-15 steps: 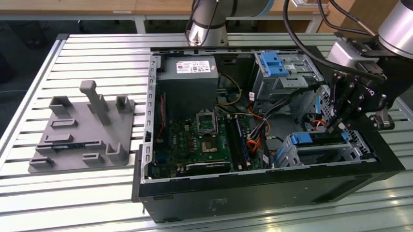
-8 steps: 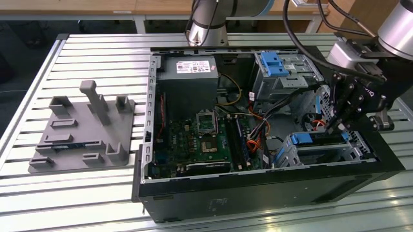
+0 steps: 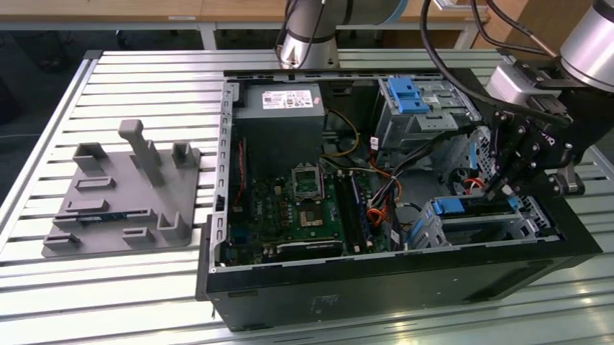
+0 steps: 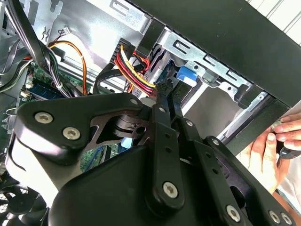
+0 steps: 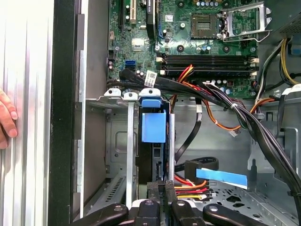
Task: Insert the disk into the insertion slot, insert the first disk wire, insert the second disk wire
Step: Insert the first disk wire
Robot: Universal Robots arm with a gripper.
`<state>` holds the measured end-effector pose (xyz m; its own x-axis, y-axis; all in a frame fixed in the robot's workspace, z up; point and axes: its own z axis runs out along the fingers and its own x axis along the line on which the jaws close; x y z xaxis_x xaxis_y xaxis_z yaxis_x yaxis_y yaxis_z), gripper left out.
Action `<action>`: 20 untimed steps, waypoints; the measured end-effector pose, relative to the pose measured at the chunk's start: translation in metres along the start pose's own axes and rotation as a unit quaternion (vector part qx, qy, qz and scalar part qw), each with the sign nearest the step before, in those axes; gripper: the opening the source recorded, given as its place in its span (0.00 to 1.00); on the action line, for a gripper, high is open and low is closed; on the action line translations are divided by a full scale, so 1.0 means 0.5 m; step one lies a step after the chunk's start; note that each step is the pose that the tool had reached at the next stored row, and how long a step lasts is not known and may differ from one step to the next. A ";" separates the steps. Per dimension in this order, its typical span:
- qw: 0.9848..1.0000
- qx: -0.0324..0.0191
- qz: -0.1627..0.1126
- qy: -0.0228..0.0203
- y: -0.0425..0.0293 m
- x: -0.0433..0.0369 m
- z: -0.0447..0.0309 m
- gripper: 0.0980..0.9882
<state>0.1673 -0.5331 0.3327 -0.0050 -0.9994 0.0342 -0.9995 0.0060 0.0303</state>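
Observation:
The disk (image 5: 154, 127) stands on edge inside the insertion slot (image 5: 117, 141), its bright blue frame facing out; the exterior view shows that frame (image 3: 451, 208) in the silver bay (image 3: 523, 224) at the case's front right. My gripper (image 5: 160, 186) hangs just over the disk's rear edge, its black fingers (image 5: 153, 187) slightly apart. A bundle of red, yellow and black wires (image 5: 190, 188) ends right at the fingertips (image 4: 163, 87), so the gripper looks to be letting go of that disk wire's plug. A black cable with a black plug lies loose beside it. In the exterior view the gripper (image 3: 497, 192) is low over the bay.
The open case holds a green motherboard (image 3: 307, 208), a power supply (image 3: 280, 108) and a taller blue-latched cage (image 3: 415, 100). Thick black cable bundles (image 5: 263, 136) run close by the gripper. A person's hand (image 5: 6, 117) rests outside the case wall. A grey fixture plate (image 3: 125, 194) lies at the exterior view's left.

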 end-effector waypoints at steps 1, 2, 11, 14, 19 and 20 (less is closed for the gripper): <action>1.000 0.000 0.000 0.000 0.000 0.000 0.001 0.07; 1.000 0.000 0.000 0.000 0.000 0.000 0.001 0.07; 1.000 -0.001 0.000 -0.001 -0.001 0.001 0.014 0.08; 1.000 0.000 0.000 0.000 -0.001 0.001 0.010 0.15; 1.000 0.000 0.000 0.000 0.001 0.003 -0.027 0.22; 1.000 0.000 0.000 0.000 0.001 0.003 -0.036 0.22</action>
<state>0.1674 -0.5339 0.3508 -0.0049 -0.9994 0.0342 -0.9995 0.0060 0.0312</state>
